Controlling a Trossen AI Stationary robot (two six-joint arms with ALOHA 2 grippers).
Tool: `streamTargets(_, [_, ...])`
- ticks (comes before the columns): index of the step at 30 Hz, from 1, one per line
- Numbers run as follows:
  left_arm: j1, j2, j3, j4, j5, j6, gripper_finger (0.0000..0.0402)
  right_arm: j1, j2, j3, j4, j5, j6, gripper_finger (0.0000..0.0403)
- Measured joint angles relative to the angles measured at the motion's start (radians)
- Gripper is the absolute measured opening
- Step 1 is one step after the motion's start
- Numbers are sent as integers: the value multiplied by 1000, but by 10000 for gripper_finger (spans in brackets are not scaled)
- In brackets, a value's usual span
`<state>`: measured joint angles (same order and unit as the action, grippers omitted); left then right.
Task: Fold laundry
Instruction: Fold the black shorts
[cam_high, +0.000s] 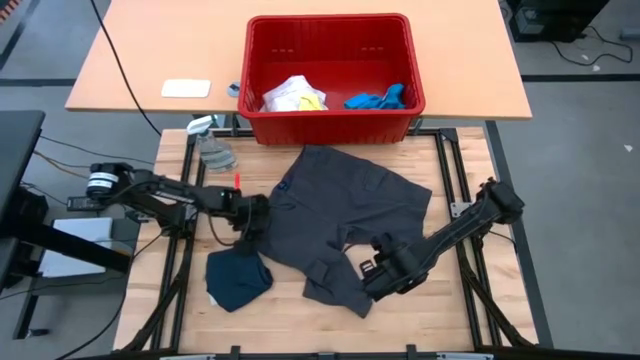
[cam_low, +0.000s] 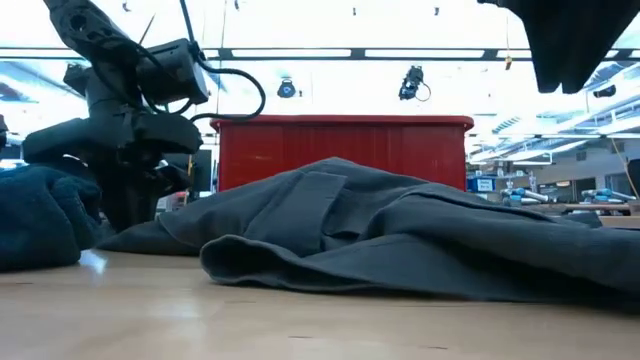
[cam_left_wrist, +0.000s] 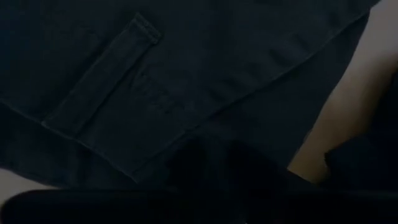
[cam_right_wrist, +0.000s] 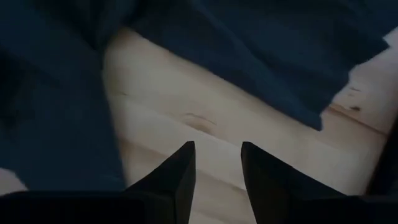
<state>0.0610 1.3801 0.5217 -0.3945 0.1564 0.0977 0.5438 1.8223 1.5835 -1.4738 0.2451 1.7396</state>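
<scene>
the dark grey shorts (cam_high: 345, 220) lay spread across the middle of the worktop (cam_high: 470, 300), between the two pincers, creased and bunched along the near edge. they looked soft and limp yet fairly heavy for cloth, likely to sag and drag rather than slide; a hem, the waistband or a leg cuff seemed the best place to take hold, since a pinch in the middle would only lift a tent of fabric. the left pincer (cam_high: 258, 215) sat at the shorts' left edge, low over the cloth, and whether it was pinching the fabric could not be told. the right pincer (cam_right_wrist: 217, 163) hung well above bare wood beside the near leg, its fingers (cam_right_wrist: 180, 171) a little apart with nothing between them. beyond both pincers, at the far edge, stood the red basket (cam_high: 330, 125), holding a yellow and white garment (cam_high: 295, 95) and a bright blue piece (cam_high: 378, 98). just behind the left pincer, nearer the front, lay the small navy piece (cam_high: 238, 278), crumpled, close enough to get caught in a fold. a clear spray bottle (cam_high: 212, 145) lay beyond the left pincer, apart from the shorts.
</scene>
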Motion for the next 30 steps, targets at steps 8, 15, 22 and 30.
streamTargets(8, [28,13,43,6,15,-31,9,31,-4,-11,267,-84,-281,132])
streamTargets(15, [18,16,213,-108,2,-97,2,103,57,-20,504,-107,-300,113])
streamTargets(22, [-6,15,367,-229,13,-54,1,182,164,-20,548,-145,-303,123])
streamTargets(30, [-32,14,473,-335,13,-26,0,202,238,-18,584,-188,-292,214])
